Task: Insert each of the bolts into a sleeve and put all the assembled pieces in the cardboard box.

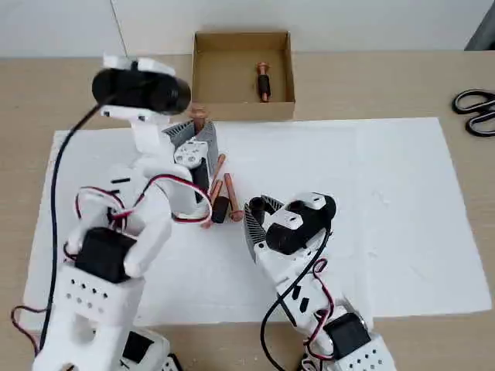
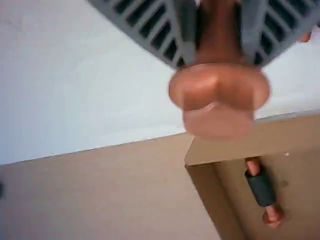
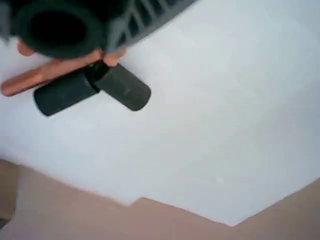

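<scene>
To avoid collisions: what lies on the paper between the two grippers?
High view: loose bolts and a black sleeve lie on the paper between the left gripper and the right gripper.

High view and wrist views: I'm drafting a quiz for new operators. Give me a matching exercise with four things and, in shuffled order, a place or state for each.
Things:
1. scissors
2. bolt already in a sleeve
3. left gripper
4. right gripper

Places or states:
A. shut on a bare bolt
B. in the cardboard box
C. on the bare table, off the paper
D. shut on a black sleeve

Pairs: 1-C; 2-B; 3-A; 4-D.
</scene>
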Robot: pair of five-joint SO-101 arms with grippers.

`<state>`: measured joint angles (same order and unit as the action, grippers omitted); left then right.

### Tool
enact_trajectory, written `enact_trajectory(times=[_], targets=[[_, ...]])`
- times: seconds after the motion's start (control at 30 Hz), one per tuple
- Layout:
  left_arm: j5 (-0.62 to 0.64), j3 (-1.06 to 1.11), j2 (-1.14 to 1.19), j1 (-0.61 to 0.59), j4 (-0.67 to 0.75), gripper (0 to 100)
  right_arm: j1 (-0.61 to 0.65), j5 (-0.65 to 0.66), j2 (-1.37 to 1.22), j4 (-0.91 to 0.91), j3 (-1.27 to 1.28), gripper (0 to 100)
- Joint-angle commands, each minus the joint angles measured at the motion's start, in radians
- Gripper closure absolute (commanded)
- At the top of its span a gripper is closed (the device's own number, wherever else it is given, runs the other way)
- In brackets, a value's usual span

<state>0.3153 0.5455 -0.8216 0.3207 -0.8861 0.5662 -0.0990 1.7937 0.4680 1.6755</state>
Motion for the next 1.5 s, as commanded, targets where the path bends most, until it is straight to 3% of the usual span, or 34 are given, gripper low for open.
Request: enact_trajectory(times=[0.0, 0.23, 0.63, 1.13, 1.47], targets=[[0.002, 0.143, -0.089, 0.026, 0.152, 99, 0.002, -0.003, 0.013, -0.005, 0.008, 99.5], [0.006, 0.306, -0.170, 0.032, 0.190, 99, 0.005, -0.008, 0.013, -0.005, 0.008, 99.5], [0.008, 0.315, -0.249, 0.161, 0.199, 99, 0.027, -0.011, 0.013, 0.022, 0.008, 99.5], [0.006, 0.694, -0.456, 0.183, 0.609, 99, 0.036, -0.011, 0.013, 0.022, 0.008, 99.5], [0.008, 0.722, -0.456, 0.186, 0.632, 99, 0.036, -0.011, 0.013, 0.022, 0.008, 99.5]])
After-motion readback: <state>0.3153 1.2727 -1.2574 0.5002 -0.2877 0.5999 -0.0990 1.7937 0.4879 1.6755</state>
